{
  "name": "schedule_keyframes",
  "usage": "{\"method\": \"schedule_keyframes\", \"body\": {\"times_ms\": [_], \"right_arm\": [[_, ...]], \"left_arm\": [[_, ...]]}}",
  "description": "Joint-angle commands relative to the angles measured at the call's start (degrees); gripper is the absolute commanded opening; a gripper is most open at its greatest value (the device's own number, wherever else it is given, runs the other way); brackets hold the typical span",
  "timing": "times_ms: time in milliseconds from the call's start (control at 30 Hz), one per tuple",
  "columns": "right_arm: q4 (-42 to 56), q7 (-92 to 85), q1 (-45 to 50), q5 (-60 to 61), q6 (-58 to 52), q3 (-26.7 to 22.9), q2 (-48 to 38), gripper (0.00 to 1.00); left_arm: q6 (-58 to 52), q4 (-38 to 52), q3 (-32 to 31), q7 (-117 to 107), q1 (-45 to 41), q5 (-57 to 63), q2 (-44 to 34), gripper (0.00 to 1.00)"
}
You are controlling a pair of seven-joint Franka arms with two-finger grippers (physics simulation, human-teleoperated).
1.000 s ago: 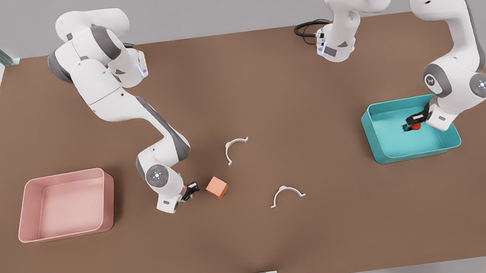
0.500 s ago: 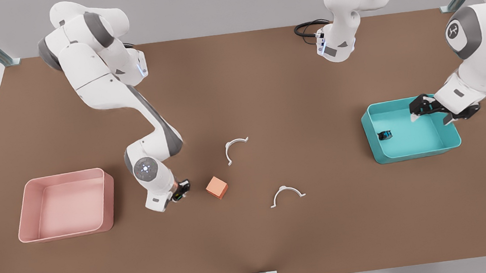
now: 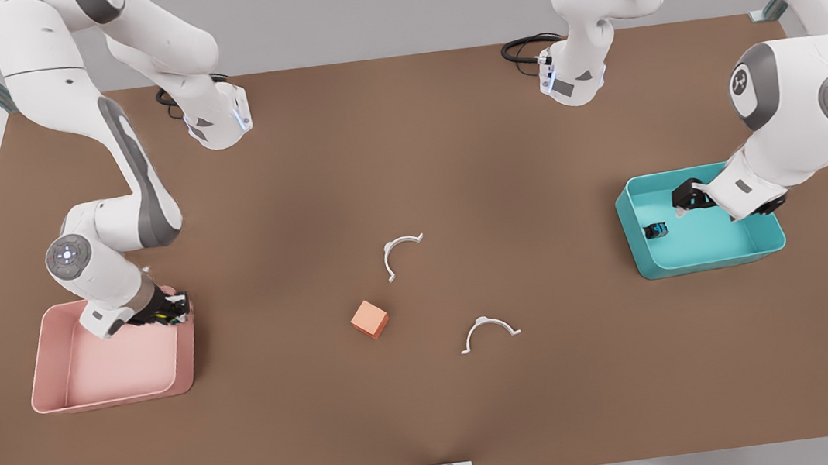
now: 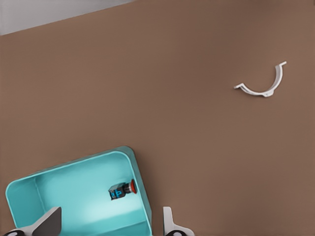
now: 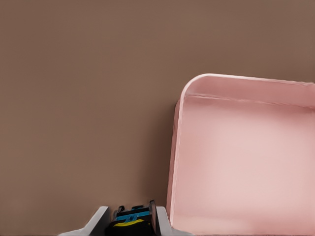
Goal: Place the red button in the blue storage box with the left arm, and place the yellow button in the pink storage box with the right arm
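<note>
1. Half a second ago the right gripper (image 3: 172, 310) was low on the worktop (image 3: 435, 417) beside the orange cube (image 3: 369, 319); now it hangs over the far right corner rim of the pink storage box (image 3: 57, 382), on the front view's left. Its fingers (image 5: 158, 222) are clamped on the yellow button (image 5: 130, 223).
2. I judge this half at the drop stage: carry inward over the floor, then let go.
3. The left gripper (image 3: 683, 198) has shifted slightly above the blue storage box (image 3: 639, 254), on the front view's right. Its fingers (image 4: 47, 223) stand apart and hold nothing.
4. The red button (image 4: 123, 191) lies on the box floor, unmoved over the last half second, so the left arm's share looks done.
5. The red button lies tipped on its side. Its long axis runs along the floor, base to cap. In the left wrist view the red cap faces the box's nearer wall.
6. In the right wrist view the yellow button's base faces the camera. I cannot tell its tilt.
</note>
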Motion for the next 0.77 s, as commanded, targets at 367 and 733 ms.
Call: {"method": "schedule_keyframes", "body": {"times_ms": [367,733], "right_arm": [[4.2,-21.3,-11.6,-0.3,-0.5,2.6,3.1,1.0],[37.9,6.5,17.4,4.2,-44.9,-10.7,4.1,1.0]], "left_arm": [[0.5,6.5,0.0,-13.7,-2.1,0.6,3.2,1.0],[0.2,6.6,-0.1,-13.6,-2.6,0.6,2.8,1.0]]}}
